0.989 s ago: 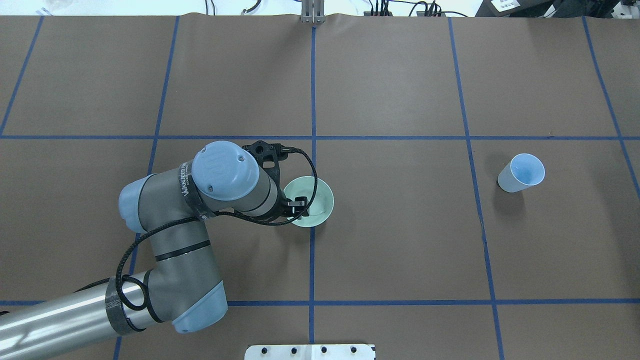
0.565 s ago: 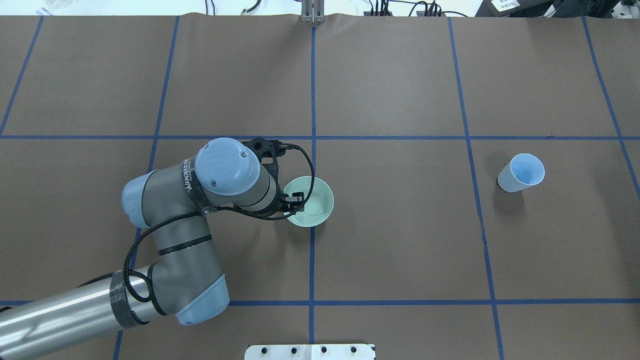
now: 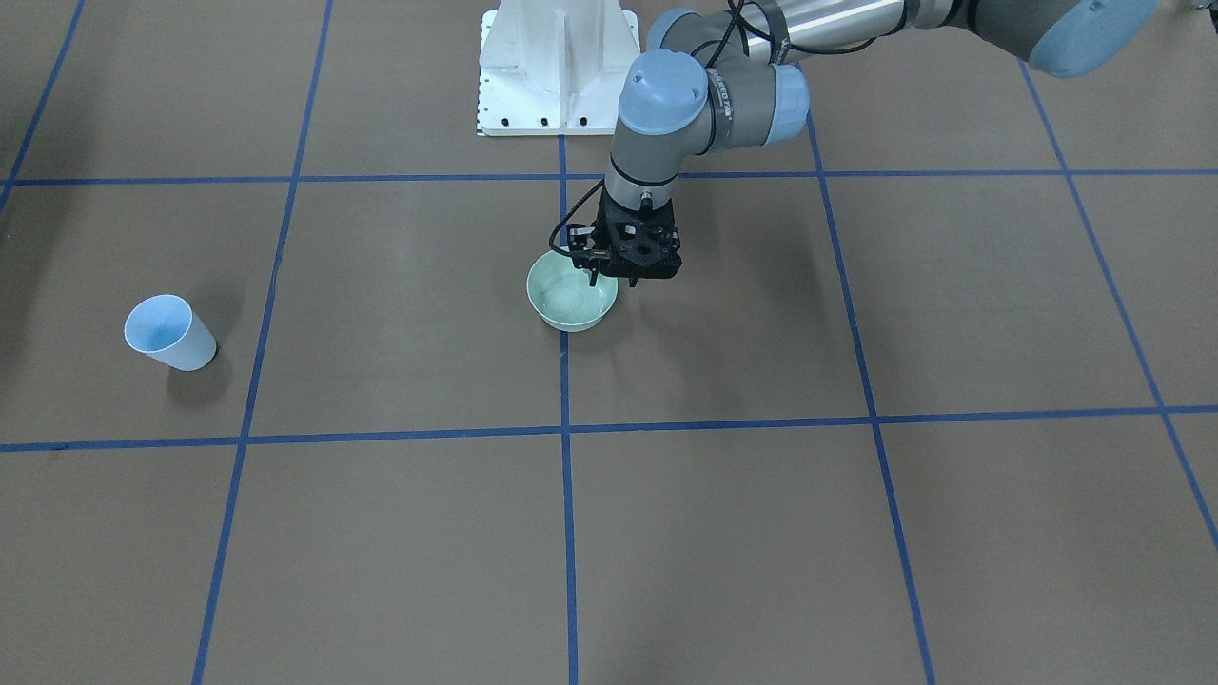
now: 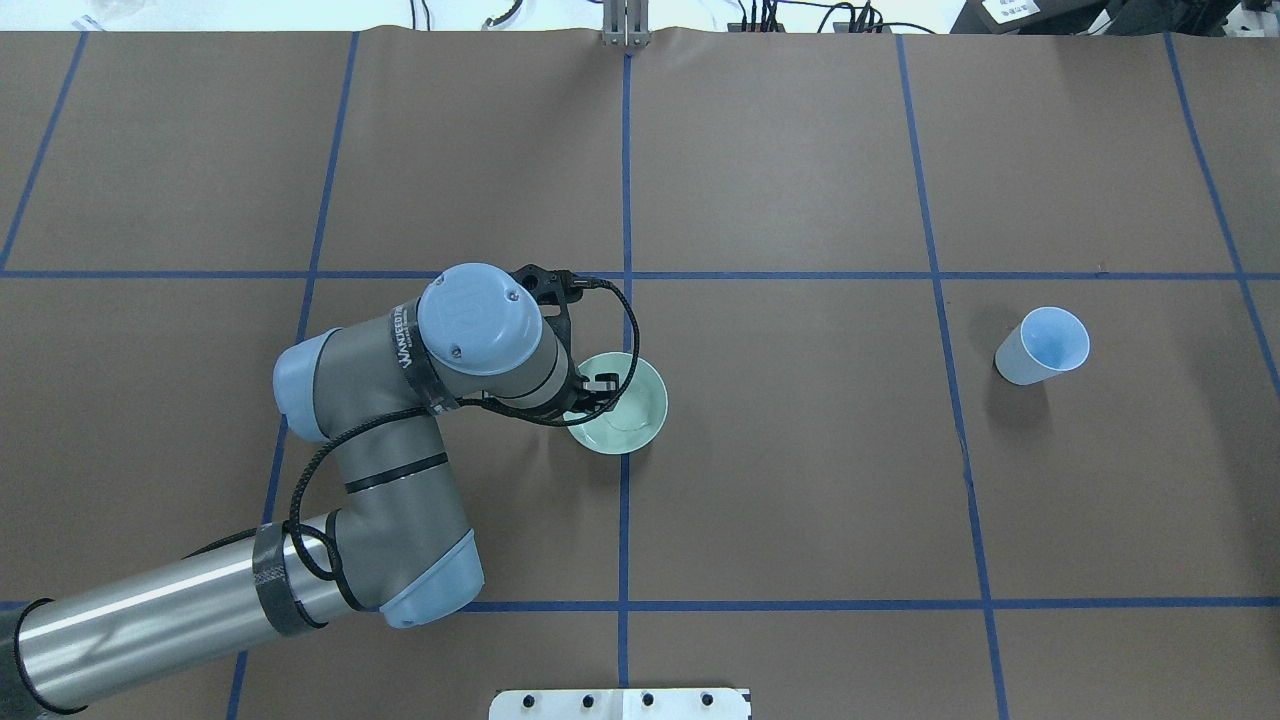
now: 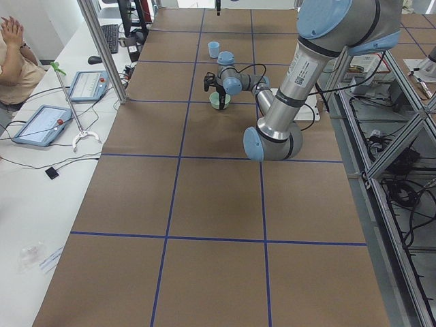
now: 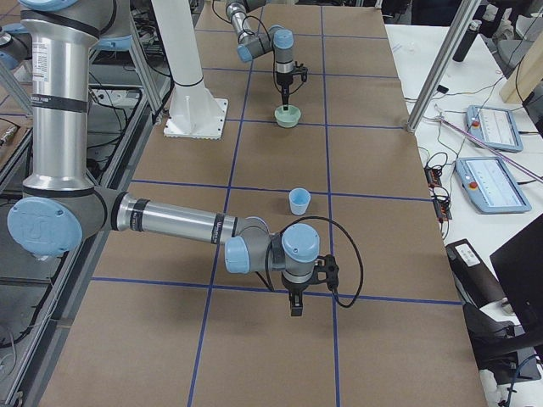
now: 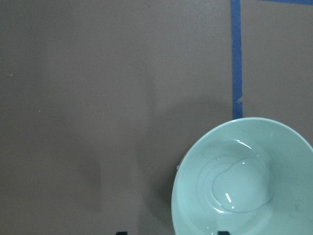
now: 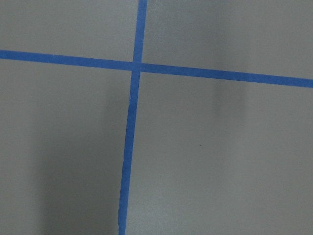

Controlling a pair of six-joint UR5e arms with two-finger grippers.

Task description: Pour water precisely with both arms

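Note:
A pale green bowl (image 4: 630,410) stands at the table's middle, also seen in the front view (image 3: 571,303). A small glossy puddle of water (image 7: 242,188) lies in its bottom. My left gripper (image 4: 598,385) hangs over the bowl's left rim, pointing down. In the left wrist view its two black fingertips (image 7: 222,232) stand wide apart, astride the rim (image 7: 178,196), but it is closing. A light blue cup (image 4: 1045,345) stands alone at the right; its contents cannot be made out. My right gripper (image 6: 294,305) shows only in the exterior right view and at the top edge of the left view, low over bare table; I cannot tell its state.
Blue tape lines (image 4: 625,200) divide the brown table into squares. The white pedestal (image 3: 557,67) is at the robot's side. A metal post (image 4: 625,25) stands at the far edge. An operator (image 5: 13,48) and tablets (image 5: 37,126) are beside the table's far side.
The left arm's wrist and elbow have swung right and towards the far side. The gripper has slid a little along the bowl's rim. The bowl and cup have not moved.

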